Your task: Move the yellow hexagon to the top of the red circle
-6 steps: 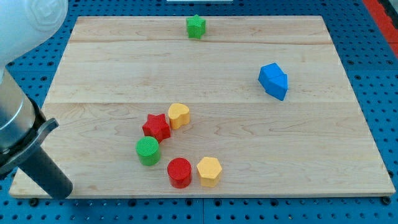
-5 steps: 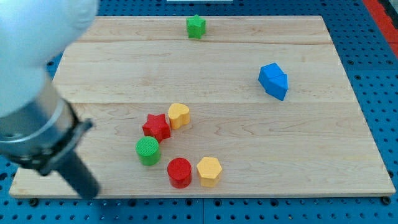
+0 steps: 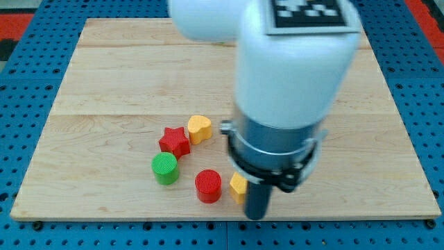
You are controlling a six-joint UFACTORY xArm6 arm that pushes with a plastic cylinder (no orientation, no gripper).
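The yellow hexagon (image 3: pixel 238 187) sits near the view's bottom, just right of the red circle (image 3: pixel 208 185), and is partly covered by my arm. My tip (image 3: pixel 257 216) rests at the board's bottom edge, just right of and below the hexagon, close to or touching it. The arm's white and grey body fills the middle right of the view.
A green circle (image 3: pixel 165 169) lies left of the red circle. A red star (image 3: pixel 174 142) and a yellow heart (image 3: pixel 199 128) sit above them. The wooden board (image 3: pixel 104 76) rests on a blue pegboard. The arm hides much of the board's right half.
My arm has swept from the view's bottom left to the bottom middle. The yellow hexagon and red circle seem barely shifted. The green star and blue block are now hidden behind the arm.
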